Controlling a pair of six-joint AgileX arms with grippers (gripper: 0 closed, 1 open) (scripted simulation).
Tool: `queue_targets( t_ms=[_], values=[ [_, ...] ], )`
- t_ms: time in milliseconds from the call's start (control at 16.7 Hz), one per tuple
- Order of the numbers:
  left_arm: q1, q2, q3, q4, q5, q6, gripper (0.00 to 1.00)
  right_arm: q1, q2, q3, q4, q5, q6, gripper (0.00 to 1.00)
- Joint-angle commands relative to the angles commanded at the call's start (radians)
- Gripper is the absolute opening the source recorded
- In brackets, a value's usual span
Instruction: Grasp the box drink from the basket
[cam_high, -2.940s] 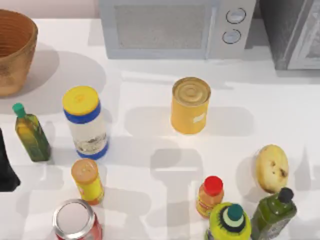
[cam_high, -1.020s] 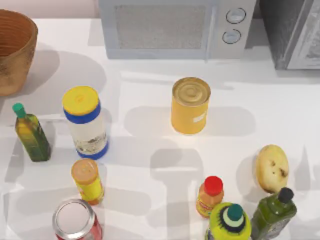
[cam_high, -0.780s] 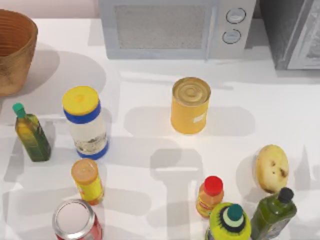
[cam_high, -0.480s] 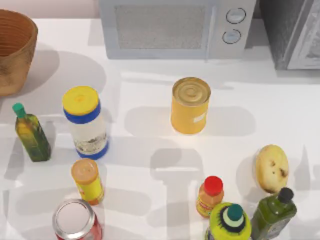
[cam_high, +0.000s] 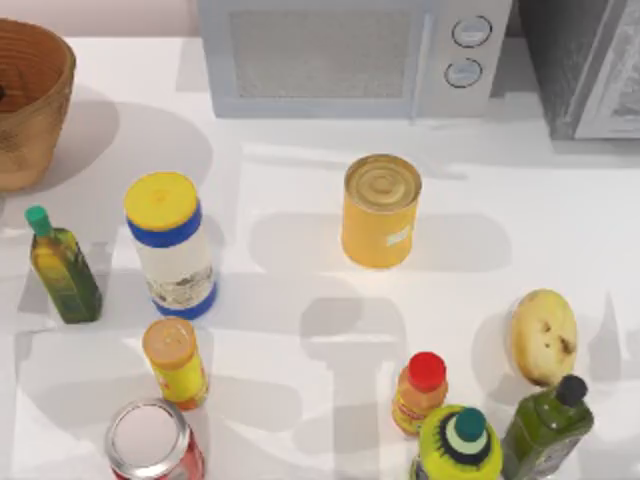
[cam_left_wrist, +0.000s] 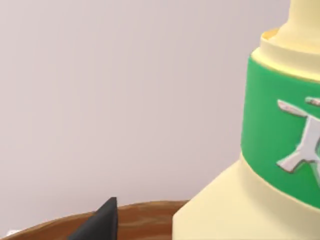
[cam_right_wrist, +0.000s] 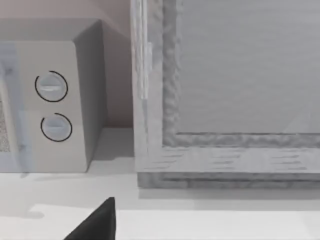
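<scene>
The basket (cam_high: 30, 120), brown and smooth-sided, stands at the table's far left corner in the top view. In the left wrist view the box drink (cam_left_wrist: 270, 165) is very close: a cream-yellow body with a green band and a pale neck above it. It rises above the brown basket rim (cam_left_wrist: 145, 220). A black part of my left gripper (cam_left_wrist: 102, 224) shows beside the drink, over the rim. A black part of my right gripper (cam_right_wrist: 97, 222) hangs above the table near the microwave (cam_right_wrist: 45, 100).
A microwave (cam_high: 340, 55) and a grey cabinet (cam_high: 590, 60) line the back. On the table stand a yellow tin can (cam_high: 380, 210), a white jar with a yellow lid (cam_high: 170, 245), a green oil bottle (cam_high: 62, 265), an orange-capped bottle (cam_high: 175, 360), a soda can (cam_high: 150, 440), a potato (cam_high: 543, 335) and bottles at the front right.
The dark part of my left arm at the top view's left edge has gone from there. Shadows on the table's left side have shifted toward the basket.
</scene>
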Motion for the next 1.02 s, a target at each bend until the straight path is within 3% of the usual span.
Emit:
queue_targets(
  t_ms=[300,1020],
  values=[
    [-0.002,0.005,0.009,-0.004,-0.001,0.000,1.00,0.000,0.000,0.000,0.000,0.000,0.000,1.00],
    [-0.002,0.005,0.009,-0.004,-0.001,0.000,0.10,0.000,0.000,0.000,0.000,0.000,0.000,1.00]
  ],
)
